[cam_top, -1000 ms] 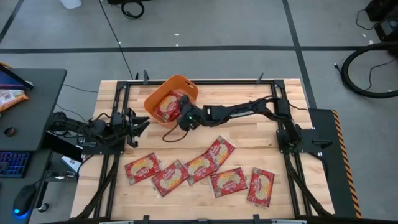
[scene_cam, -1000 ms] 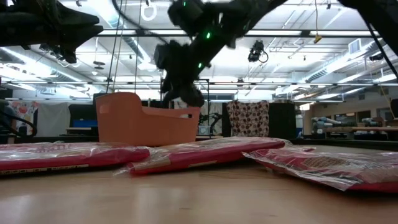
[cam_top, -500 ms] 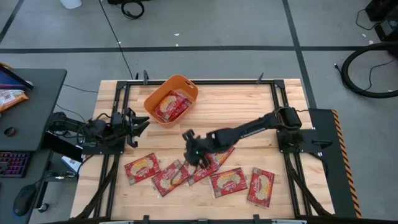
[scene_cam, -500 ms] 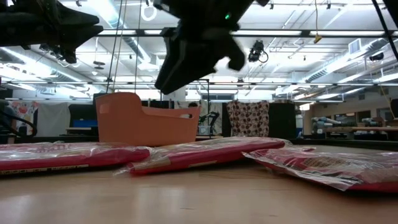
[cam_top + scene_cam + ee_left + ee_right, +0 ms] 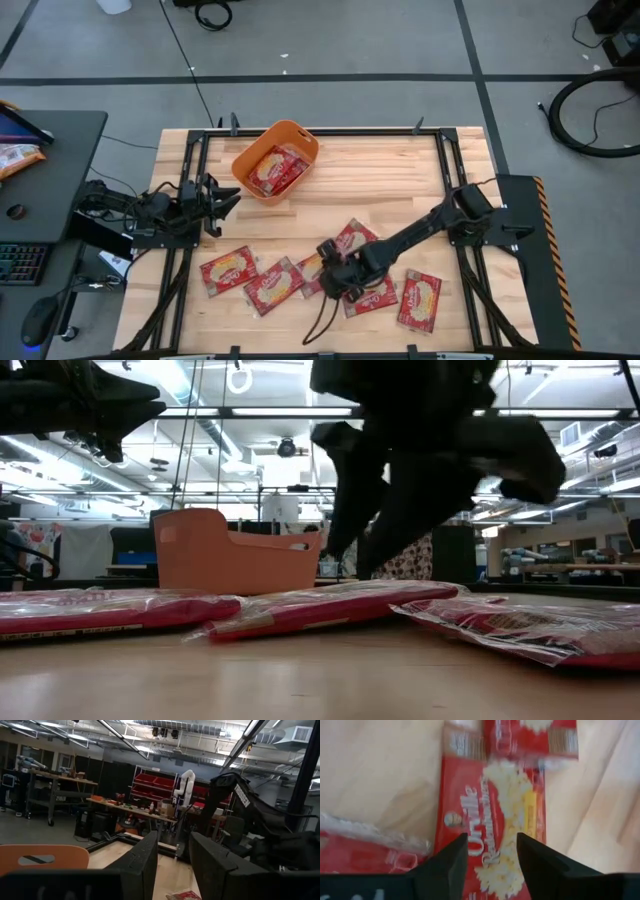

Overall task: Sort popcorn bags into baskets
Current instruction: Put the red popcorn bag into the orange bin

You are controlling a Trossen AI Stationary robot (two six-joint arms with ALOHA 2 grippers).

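Popcorn bags lie in a loose row on the wooden table (image 5: 400,175), well apart from the orange basket (image 5: 275,160), on the side away from the table's far edge. The basket itself stands near the far edge and holds at least two red bags (image 5: 274,170). The right gripper (image 5: 345,283) hangs low over the middle of the row, its fingers parted with nothing between them; the right wrist view shows one bag (image 5: 492,840) directly under the gap, another bag (image 5: 530,737) touching its end. The outermost bag (image 5: 420,300) lies farthest from the basket. The left gripper (image 5: 222,200) waits just beside the basket, at the table's left edge, fingers slightly parted and empty.
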